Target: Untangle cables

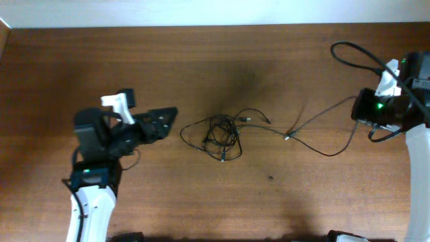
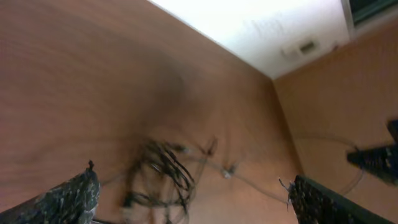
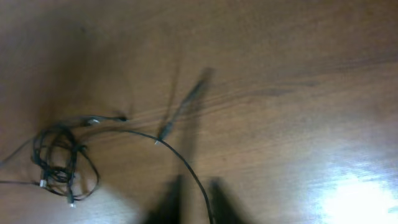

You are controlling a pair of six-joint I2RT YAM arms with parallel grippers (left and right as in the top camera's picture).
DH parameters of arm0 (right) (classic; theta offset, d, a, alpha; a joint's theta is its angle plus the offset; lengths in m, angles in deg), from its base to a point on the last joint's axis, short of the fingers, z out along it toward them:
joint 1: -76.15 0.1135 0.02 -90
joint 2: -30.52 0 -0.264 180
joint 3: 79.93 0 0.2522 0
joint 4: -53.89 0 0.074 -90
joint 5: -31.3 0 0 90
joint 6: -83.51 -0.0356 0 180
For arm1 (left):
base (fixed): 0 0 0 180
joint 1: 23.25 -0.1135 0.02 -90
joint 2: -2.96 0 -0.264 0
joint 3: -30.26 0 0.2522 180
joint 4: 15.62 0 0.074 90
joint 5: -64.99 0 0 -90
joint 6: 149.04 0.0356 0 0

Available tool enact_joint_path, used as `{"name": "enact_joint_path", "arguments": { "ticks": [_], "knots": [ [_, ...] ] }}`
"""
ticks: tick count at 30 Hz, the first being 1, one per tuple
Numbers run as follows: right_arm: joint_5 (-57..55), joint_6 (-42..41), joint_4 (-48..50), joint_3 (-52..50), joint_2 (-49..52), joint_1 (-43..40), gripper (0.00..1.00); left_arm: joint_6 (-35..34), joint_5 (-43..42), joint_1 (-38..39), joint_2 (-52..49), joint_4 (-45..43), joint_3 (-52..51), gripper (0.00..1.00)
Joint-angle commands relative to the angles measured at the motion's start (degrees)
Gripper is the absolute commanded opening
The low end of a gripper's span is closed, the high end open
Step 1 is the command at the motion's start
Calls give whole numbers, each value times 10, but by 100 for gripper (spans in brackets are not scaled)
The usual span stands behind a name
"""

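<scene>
Left hand (image 2: 189, 175) released, empty — cables (image 1: 222, 138) clumped beyond; right hand (image 1: 363, 107) — cannot tell.

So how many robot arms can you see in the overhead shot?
2. The left arm is at the table's left side, pointing toward the tangled cables in the middle; the right arm is at the far right edge. No other arm shows.

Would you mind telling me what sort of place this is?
Probably an indoor robotics lab or test bench: a left arm and a right arm stand at a wooden table with tangled cables on it, and a white wall with a small fitting lies beyond.
</scene>
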Motion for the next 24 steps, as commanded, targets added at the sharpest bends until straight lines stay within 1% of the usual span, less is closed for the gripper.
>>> {"name": "enact_joint_path", "arguments": {
  "ticks": [1, 2, 3, 4, 5, 6, 7, 8, 9, 10, 11, 12, 14, 15, 16, 17, 18, 19, 20, 22, 23, 24],
  "knots": [
    [-99, -89, -25, 4, 0, -1, 77, -91, 157, 132, -4, 16, 0, 99],
    [-111, -93, -35, 4, 1, 0, 91, -143, 222, 183, -15, 17, 0, 99],
    [-113, -93, -46, 4, 1, -1, 99, -183, 279, 229, -31, 14, 0, 99],
    [-113, -93, -51, 2, 1, 0, 99, -194, 319, 263, -51, 4, 0, 99],
    [-113, -93, -61, -4, 1, 0, 99, -195, 362, 314, -97, -32, 0, 99],
    [-113, -93, -69, -8, 1, 0, 99, -195, 364, 334, -126, -62, 0, 99],
    [-113, -92, -77, -13, 1, 0, 99, -197, 363, 366, -182, -127, 0, 99],
    [-113, -93, -78, -20, 1, 0, 99, -197, 364, 382, -223, -174, 0, 95],
    [-113, -93, -78, -30, 1, 0, 99, -197, 364, 392, -270, -210, 0, 86],
    [-112, -93, -78, -45, 1, 0, 99, -197, 364, 396, -308, -231, 0, 84],
    [-111, -93, -76, -63, 1, 0, 99, -206, 364, 396, -349, -263, 1, 78],
    [-110, -93, -70, -84, 1, 0, 99, -228, 364, 396, -379, -299, 1, 67],
    [-77, -95, -52, -134, 1, 0, 99, -235, 364, 396, -407, -350, 1, 45],
    [-45, -91, -38, -162, 1, 2, 99, -235, 369, 396, -410, -361, 1, 18],
    [-2, -59, -21, -180, 1, 11, 99, -235, 382, 393, -410, -369, 1, 0],
    [93, 3, -2, -193, 1, 37, 99, -235, 378, 380, -410, -377, 1, 0],
    [176, 31, 14, -203, 1, 64, 99, -235, 358, 367, -410, -376, 1, 0],
    [239, 16, 51, -221, 1, 98, 99, -235, 323, 352, -409, -376, 1, 0],
    [257, -17, 71, -230, 1, 111, 98, -235, 302, 344, -408, -376, 1, 0],
    [271, -128, 153, -268, 1, 155, 99, -235, 235, 315, -404, -376, 1, 0],
    [271, -223, 200, -296, 1, 179, 93, -220, 186, 294, -398, -376, 1, 0],
    [271, -324, 250, -327, 2, 202, 93, -188, 154, 281, -390, -376, 1, 0]
  ]
}}
